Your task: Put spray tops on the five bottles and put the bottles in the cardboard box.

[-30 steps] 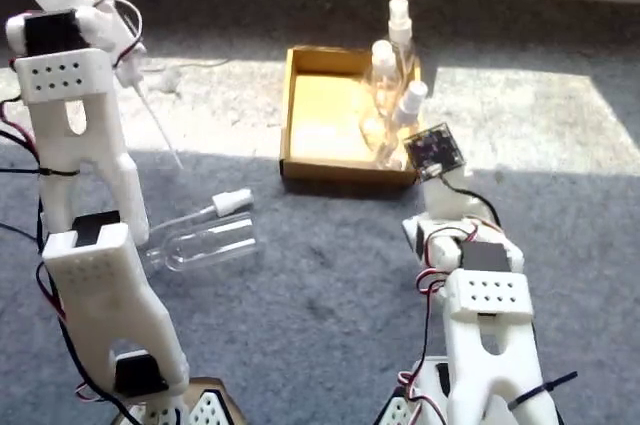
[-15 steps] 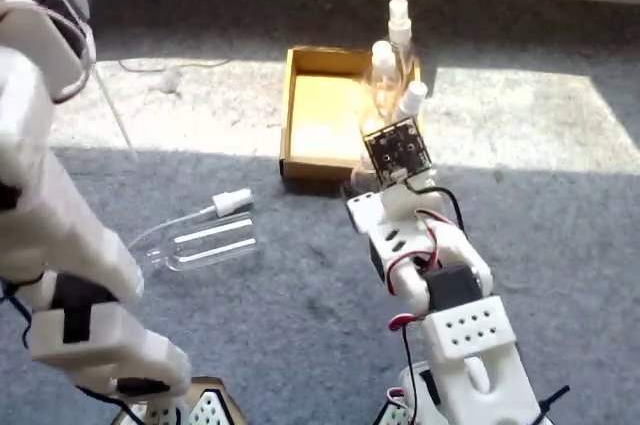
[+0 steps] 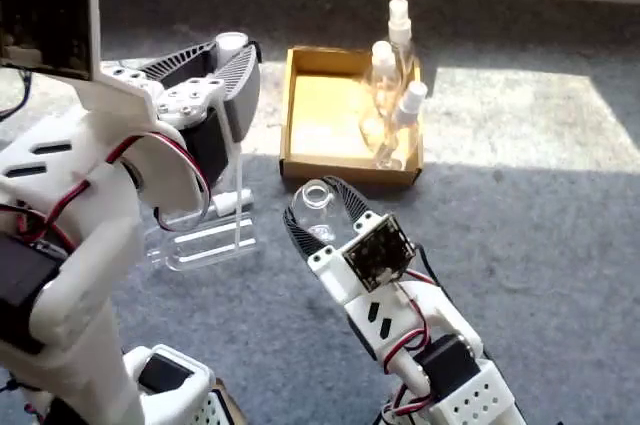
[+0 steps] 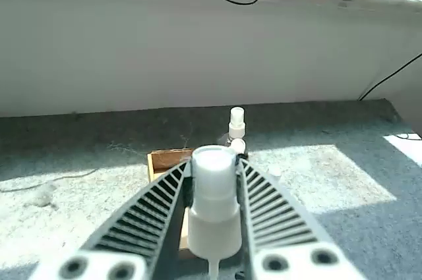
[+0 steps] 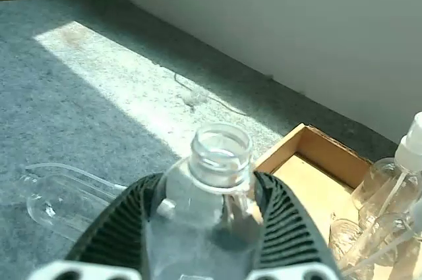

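While the left gripper (image 3: 232, 53) is clamped on a spray top (image 3: 231, 41), the right gripper (image 3: 315, 207) is closed around an uncapped bottle (image 3: 313, 197). The spray top has a white head, pinched between the ribbed black fingers (image 4: 165, 194), and a thin clear tube (image 3: 238, 175) hangs straight down from it. It is held above the carpet (image 3: 520, 245), left of the box (image 3: 291, 115). The gripped bottle is clear plastic with a threaded open neck pointing up, and it is held just in front of the box's near wall. Three bottles (image 3: 385, 75) with white spray tops stand or lean at the right side of the box. A loose bottle (image 3: 205, 240), also clear, lies on its side on the carpet, with a second spray top (image 3: 232, 202) just beside it.
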You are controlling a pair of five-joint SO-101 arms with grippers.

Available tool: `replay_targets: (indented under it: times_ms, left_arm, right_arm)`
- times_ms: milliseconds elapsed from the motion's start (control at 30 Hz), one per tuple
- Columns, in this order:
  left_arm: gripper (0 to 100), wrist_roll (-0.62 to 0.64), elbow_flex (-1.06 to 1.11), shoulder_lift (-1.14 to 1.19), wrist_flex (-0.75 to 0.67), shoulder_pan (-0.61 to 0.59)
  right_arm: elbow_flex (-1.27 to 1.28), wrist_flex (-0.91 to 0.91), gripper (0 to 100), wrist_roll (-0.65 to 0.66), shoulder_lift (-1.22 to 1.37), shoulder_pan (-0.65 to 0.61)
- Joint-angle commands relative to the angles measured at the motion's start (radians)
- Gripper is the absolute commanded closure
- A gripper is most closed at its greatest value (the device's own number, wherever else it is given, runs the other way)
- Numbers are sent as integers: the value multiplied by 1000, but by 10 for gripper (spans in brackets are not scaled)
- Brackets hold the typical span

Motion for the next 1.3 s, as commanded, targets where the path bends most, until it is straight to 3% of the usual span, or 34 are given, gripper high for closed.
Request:
replay_targets:
  times_ms: [0,233,367,600,800,1100,1267]
  left_arm:
    - [996,-17,309,-125,-236,48]
    - [996,-189,854,-426,-740,168]
    - [996,-212,1013,-498,-988,217]
    - [996,-213,1082,-498,-1022,280]
    - [996,-215,1187,-499,-1030,272]
    - [996,-215,1392,-507,-1208,183]
    - [996,-209,1397,-509,-1181,191]
  right_arm:
    - [18,-21,994,8,-88,-18]
    - [94,-21,994,8,-104,-18]
    - [94,-19,994,8,-79,-15]
    - [88,-19,994,8,12,-13]
    - [87,-19,994,6,19,-13]
    - [87,-19,994,6,19,-12]
    - [85,-19,994,6,19,-12]
